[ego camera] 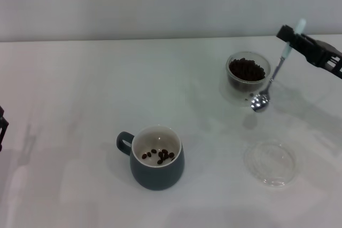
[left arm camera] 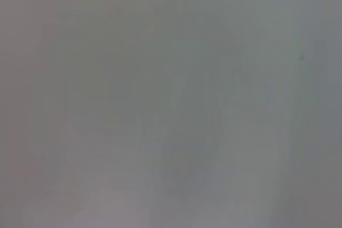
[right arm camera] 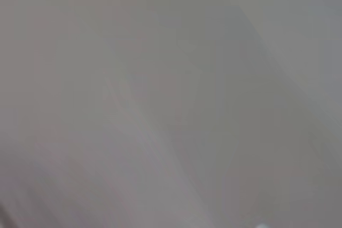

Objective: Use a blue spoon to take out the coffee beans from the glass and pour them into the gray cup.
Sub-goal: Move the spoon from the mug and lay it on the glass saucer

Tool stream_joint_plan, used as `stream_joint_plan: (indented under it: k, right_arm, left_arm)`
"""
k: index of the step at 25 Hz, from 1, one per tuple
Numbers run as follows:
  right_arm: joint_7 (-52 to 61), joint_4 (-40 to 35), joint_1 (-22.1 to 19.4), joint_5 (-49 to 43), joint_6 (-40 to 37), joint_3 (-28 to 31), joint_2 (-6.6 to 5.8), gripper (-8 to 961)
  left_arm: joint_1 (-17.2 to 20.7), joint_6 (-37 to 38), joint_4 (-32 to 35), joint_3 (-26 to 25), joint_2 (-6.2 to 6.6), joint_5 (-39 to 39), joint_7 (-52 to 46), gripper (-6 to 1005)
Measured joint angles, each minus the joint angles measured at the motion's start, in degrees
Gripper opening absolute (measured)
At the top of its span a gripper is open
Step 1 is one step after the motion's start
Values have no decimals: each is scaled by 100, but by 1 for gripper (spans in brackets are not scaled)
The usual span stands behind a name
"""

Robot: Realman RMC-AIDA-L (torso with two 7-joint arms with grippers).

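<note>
In the head view my right gripper (ego camera: 291, 37) is at the far right, shut on the pale handle of the blue spoon (ego camera: 273, 78). The spoon hangs down, its empty metal bowl just in front of and to the right of the glass (ego camera: 247, 77). The glass stands upright and holds a heap of coffee beans (ego camera: 246, 69). The gray cup (ego camera: 157, 157) stands near the front middle, handle to the left, with several beans (ego camera: 158, 155) on its off-white bottom. My left gripper (ego camera: 2, 126) shows only as a dark edge at the far left. Both wrist views show only blank grey.
A flat clear glass saucer (ego camera: 271, 163) lies on the white table (ego camera: 80, 89) at the front right, below the spoon and glass. A pale wall runs along the table's back edge.
</note>
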Motion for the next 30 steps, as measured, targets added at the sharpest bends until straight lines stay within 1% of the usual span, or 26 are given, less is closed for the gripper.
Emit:
stream_joint_plan:
  k: [3, 4, 5, 10, 12, 20, 23, 26, 30]
  right_arm:
    - [-6, 147, 43, -73, 220, 22, -50, 148]
    - [-7, 191, 60, -89, 381, 24, -42, 148]
    - [-7, 191, 60, -89, 381, 24, -42, 148]
    - [-32, 207, 76, -181, 603, 6, 42, 148]
    - [-45, 216, 81, -268, 678, 3, 47, 148]
    - [-21, 363, 0, -720, 720, -19, -142, 147]
    - [-19, 514, -6, -837, 692, -31, -168, 147]
    - [-14, 633, -16, -899, 687, -69, -170, 147]
    - [-10, 681, -67, -907, 684, -159, -133, 147]
  left_arm:
    - [-5, 25, 0, -1, 0, 0, 0, 742]
    - [-6, 27, -1, -1, 0, 0, 0, 742]
    - [-10, 27, 0, -1, 0, 0, 0, 742]
    - [-16, 18, 0, -1, 0, 0, 0, 742]
    - [-19, 16, 0, 0, 0, 0, 0, 741]
    - [-59, 18, 0, 0, 0, 0, 0, 740]
    - [-72, 38, 0, 0, 0, 0, 0, 740]
    - [-82, 42, 0, 0, 0, 0, 0, 741]
    - [-81, 43, 1, 0, -2, 0, 0, 741]
